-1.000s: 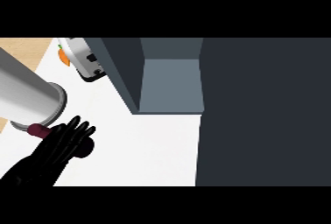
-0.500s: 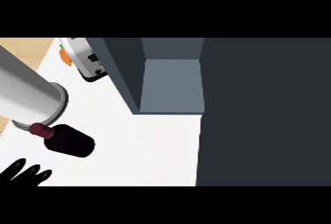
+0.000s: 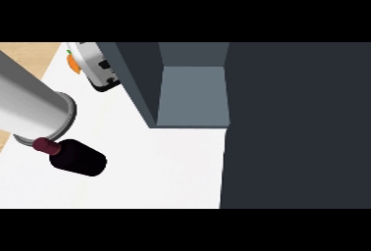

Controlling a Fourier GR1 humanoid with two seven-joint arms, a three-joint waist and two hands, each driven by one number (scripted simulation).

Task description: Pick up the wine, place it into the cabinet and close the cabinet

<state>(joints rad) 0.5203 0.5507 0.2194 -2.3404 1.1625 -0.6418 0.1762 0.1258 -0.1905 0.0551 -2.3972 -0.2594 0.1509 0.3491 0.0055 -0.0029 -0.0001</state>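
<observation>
The wine bottle (image 3: 78,157) is on the white counter (image 3: 163,171) at the left, seen from above, with a dark body and a maroon cap pointing up-left. It is uncovered and nothing touches it. The cabinet (image 3: 192,95) is to its upper right, its grey inside open to view. Its dark door (image 3: 297,127) fills the right side of the view. Neither hand shows.
A large grey metal cylinder (image 3: 33,108) stands right beside the bottle's cap at the left edge. A white appliance (image 3: 98,68) and an orange thing (image 3: 72,62) lie behind it, left of the cabinet's wall.
The black hand that lay over the bottle a second ago drew back down-left and has left the view. The bottle now shows fully and has stayed where it was.
</observation>
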